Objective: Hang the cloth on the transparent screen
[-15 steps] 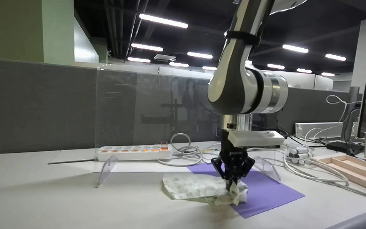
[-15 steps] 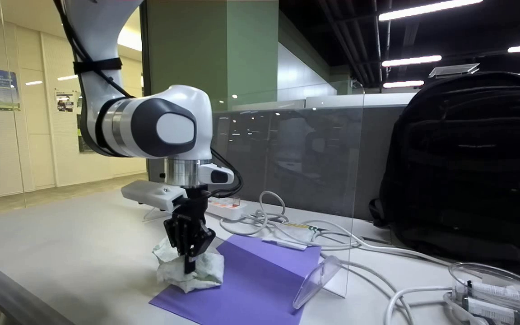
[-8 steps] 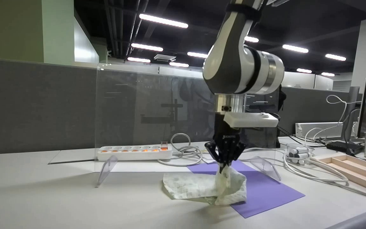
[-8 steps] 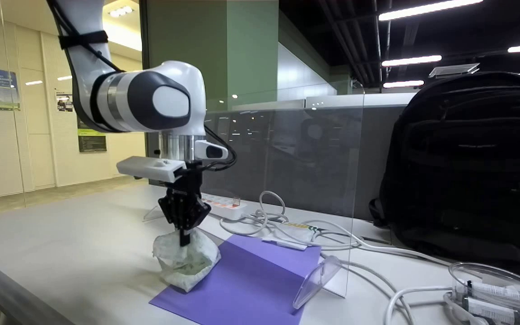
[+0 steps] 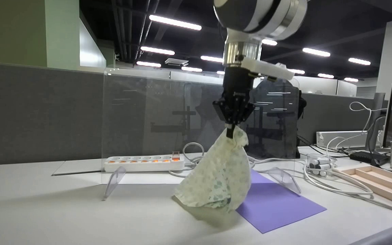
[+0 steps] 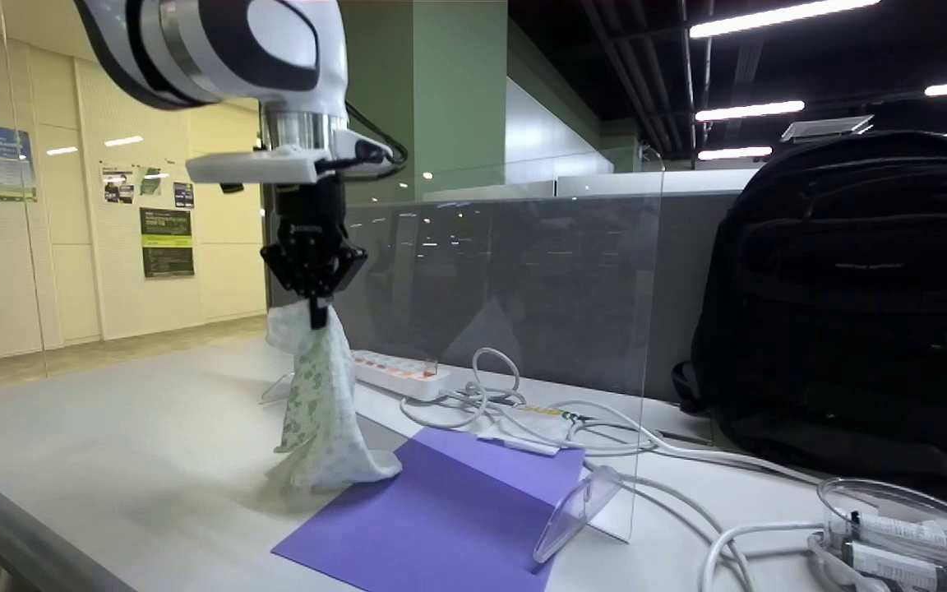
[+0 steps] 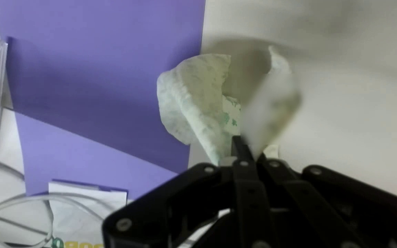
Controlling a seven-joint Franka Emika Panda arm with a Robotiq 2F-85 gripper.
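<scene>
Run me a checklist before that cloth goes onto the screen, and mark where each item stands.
1. Cloth gripped: ok; the jaws are shut on it.
2. Transparent screen upright on its clear feet: ok.
3. Jaws above the screen's top edge: not ok; they are below it.
4. Cloth's lower edge off the table: cannot tell; it hangs low, contact unclear.
5. Far side free for draping: not ok; a power strip sits behind the screen and may interfere.

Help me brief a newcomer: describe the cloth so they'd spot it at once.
On the white table, find the purple sheet. By its edge, the black tool holds up a pale cloth hanging in folds. Its green print sets it apart from the plain purple sheet.
</scene>
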